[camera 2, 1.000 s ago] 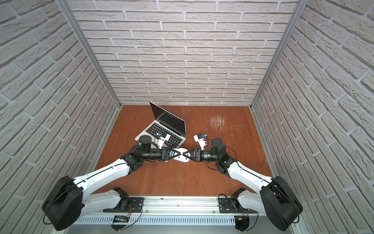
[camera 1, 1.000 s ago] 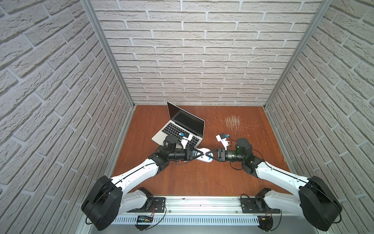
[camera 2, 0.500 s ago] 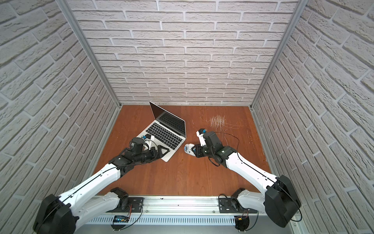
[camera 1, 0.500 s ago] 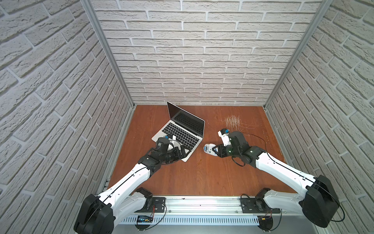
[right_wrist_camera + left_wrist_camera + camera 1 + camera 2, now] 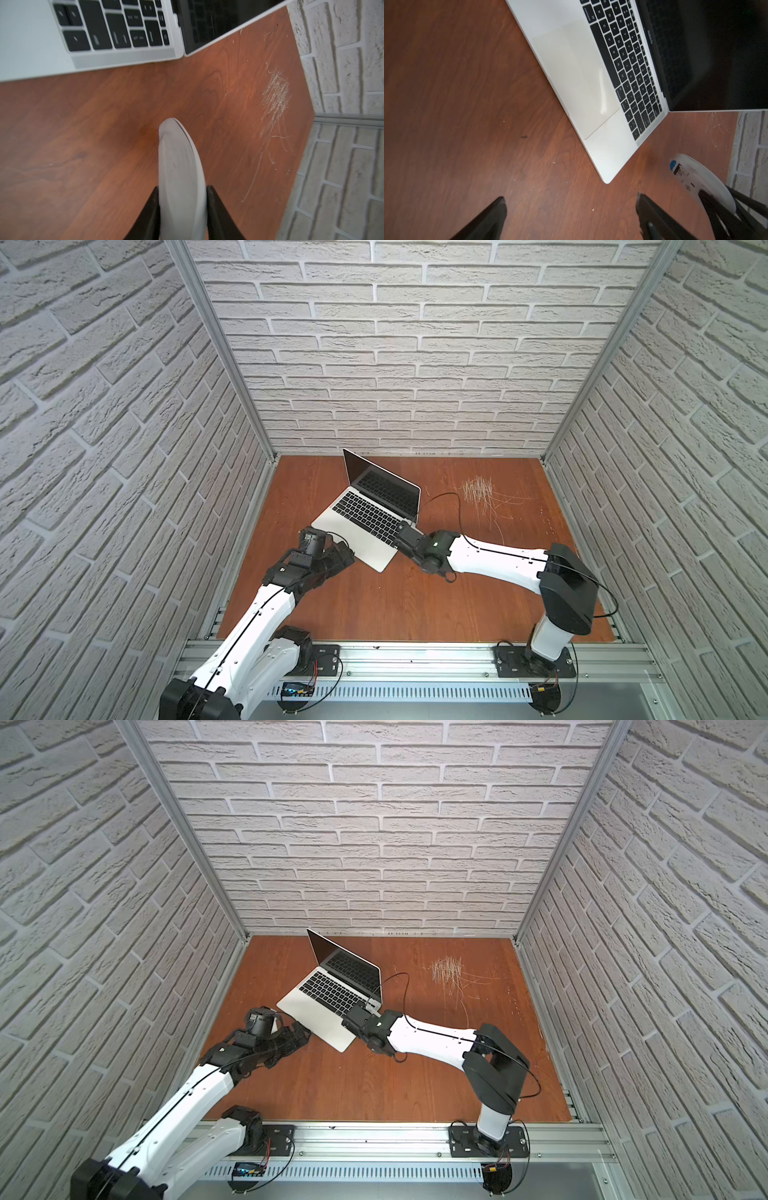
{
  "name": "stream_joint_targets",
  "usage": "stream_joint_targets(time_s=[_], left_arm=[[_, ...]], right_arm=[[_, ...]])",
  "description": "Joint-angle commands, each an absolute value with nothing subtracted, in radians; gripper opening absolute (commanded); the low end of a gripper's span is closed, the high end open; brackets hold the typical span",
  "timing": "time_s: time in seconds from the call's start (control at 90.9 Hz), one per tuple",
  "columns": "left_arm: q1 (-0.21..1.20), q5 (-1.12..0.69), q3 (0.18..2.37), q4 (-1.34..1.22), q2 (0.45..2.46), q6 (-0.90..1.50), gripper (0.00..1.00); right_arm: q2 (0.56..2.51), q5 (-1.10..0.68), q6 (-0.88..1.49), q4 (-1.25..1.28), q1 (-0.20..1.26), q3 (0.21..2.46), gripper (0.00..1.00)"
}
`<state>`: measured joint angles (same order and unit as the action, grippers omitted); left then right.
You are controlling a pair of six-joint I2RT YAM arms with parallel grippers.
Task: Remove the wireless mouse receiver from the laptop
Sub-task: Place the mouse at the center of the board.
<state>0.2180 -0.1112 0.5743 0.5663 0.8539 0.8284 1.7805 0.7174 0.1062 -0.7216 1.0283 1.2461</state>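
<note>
2 overhead, 2 wrist views share laptop (image 5: 368,526).

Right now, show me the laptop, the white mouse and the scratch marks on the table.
laptop (image 5: 370,512): in a top view, on the keyboard.
white mouse (image 5: 180,166): right wrist view, on its white body.
scratch marks (image 5: 478,489): in a top view, on the densest patch.

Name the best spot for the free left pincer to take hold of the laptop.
Likely the lid of the laptop, at its free top edge, coming down from above: it stands up thin with both faces exposed, while the base lies flat on the table with no gap beneath. The left pincer is open by the front corner.
</note>
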Motion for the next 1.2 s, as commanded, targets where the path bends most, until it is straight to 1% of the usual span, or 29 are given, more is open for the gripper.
stream_joint_targets(time_s=[0.0, 0.143, 0.187, 0.352, 0.473, 0.572, 0.649, 0.836, 0.99, 1.1, 1.188], left_arm=[[0.194, -0.098, 0.577, 0.598, 0.831, 0.819, 0.98], [0.183, -0.1, 0.565, 0.6, 0.819, 0.821, 0.98], [0.18, -0.1, 0.563, 0.6, 0.818, 0.821, 0.98], [0.177, -0.094, 0.566, 0.607, 0.822, 0.816, 0.98], [0.171, -0.09, 0.573, 0.616, 0.822, 0.806, 0.98], [0.167, -0.094, 0.574, 0.618, 0.822, 0.804, 0.98], [0.164, -0.095, 0.574, 0.617, 0.823, 0.802, 0.98], [0.161, -0.098, 0.576, 0.611, 0.829, 0.803, 0.98], [0.161, -0.094, 0.58, 0.613, 0.832, 0.795, 0.98], [0.16, -0.075, 0.581, 0.618, 0.83, 0.784, 0.98], [0.16, -0.032, 0.595, 0.616, 0.828, 0.759, 0.98]], right_arm=[[1.807, 0.913, 0.093, -0.811, 1.047, 1.28, 0.03], [1.85, 0.929, 0.096, -0.817, 1.089, 1.28, 0.03], [1.865, 0.93, 0.104, -0.824, 1.102, 1.282, 0.05], [1.942, 0.913, 0.15, -0.867, 1.146, 1.308, 0.24], [1.971, 0.883, 0.191, -0.877, 1.167, 1.324, 0.41], [2.006, 0.868, 0.21, -0.889, 1.182, 1.336, 0.5], [2.02, 0.85, 0.216, -0.891, 1.196, 1.345, 0.55], [2.014, 0.769, 0.21, -0.854, 1.219, 1.349, 0.63], [1.986, 0.675, 0.22, -0.811, 1.22, 1.335, 0.66], [1.878, 0.579, 0.236, -0.746, 1.205, 1.3, 0.68], [1.746, 0.493, 0.243, -0.644, 1.169, 1.234, 0.68]])
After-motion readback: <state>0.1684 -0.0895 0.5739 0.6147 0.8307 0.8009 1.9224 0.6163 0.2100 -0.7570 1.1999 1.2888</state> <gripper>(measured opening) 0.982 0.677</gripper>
